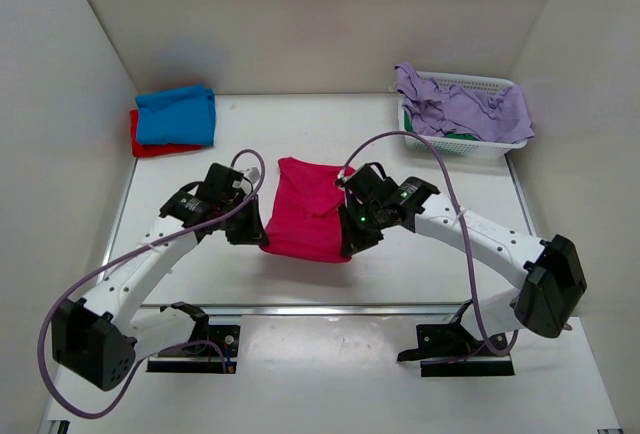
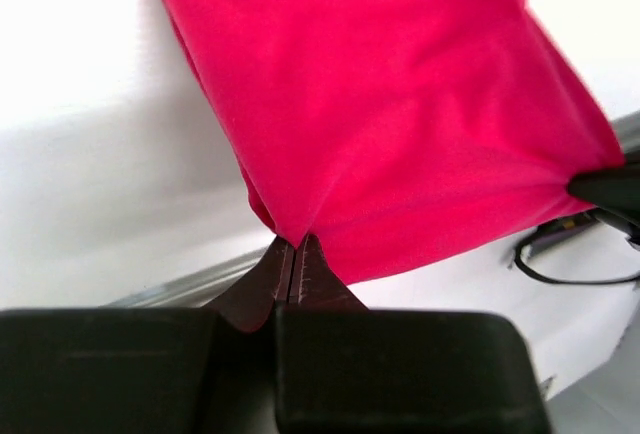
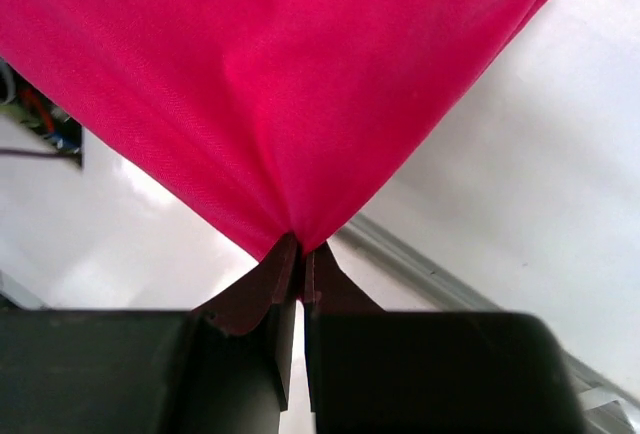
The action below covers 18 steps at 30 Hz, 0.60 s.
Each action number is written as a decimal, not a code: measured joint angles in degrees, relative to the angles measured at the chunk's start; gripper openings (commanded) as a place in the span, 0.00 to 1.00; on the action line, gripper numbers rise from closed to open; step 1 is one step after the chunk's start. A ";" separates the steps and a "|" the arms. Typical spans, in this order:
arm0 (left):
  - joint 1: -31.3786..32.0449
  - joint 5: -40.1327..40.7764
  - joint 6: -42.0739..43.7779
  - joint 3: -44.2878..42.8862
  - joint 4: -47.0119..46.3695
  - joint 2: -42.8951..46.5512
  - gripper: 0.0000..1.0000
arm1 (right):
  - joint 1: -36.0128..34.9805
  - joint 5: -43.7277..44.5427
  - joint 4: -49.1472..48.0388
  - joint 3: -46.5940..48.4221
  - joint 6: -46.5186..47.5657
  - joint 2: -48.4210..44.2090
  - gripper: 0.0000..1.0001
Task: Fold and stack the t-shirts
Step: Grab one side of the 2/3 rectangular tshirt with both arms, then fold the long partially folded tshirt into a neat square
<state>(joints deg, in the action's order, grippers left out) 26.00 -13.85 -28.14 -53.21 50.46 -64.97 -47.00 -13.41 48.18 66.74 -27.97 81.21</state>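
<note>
A crimson-pink t-shirt [image 1: 308, 210] lies partly folded at the table's middle, its near edge lifted between my two grippers. My left gripper [image 1: 258, 237] is shut on its near left corner; in the left wrist view the cloth [image 2: 400, 104] runs up from my gripper [image 2: 293, 246]. My right gripper [image 1: 349, 244] is shut on its near right corner; in the right wrist view the cloth [image 3: 280, 74] fans out from my gripper [image 3: 300, 249]. A folded blue t-shirt [image 1: 178, 114] lies on a folded red one [image 1: 145, 144] at the back left.
A white slatted basket [image 1: 478, 144] stands at the back right, with lilac cloth [image 1: 465, 106] draped over it. White walls close in the table on three sides. A metal rail [image 1: 330, 307] runs along the near edge.
</note>
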 measured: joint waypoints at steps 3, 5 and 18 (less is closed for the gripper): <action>-0.46 -1.44 -0.39 -0.09 1.64 2.60 0.00 | -0.13 -1.36 0.52 -0.44 -0.92 -2.03 0.00; -0.59 -2.03 -0.55 -0.48 2.47 3.30 0.00 | -0.07 -1.86 1.01 -0.24 -1.16 -3.10 0.00; -3.93 -6.84 -0.33 -8.02 3.32 -3.52 0.00 | 7.23 -4.44 4.35 3.61 0.31 -2.84 0.00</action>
<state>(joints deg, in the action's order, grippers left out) 22.06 -20.69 -28.47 -61.23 53.78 -68.49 -39.77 -17.85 52.53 70.35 -27.66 78.37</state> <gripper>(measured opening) 0.026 0.023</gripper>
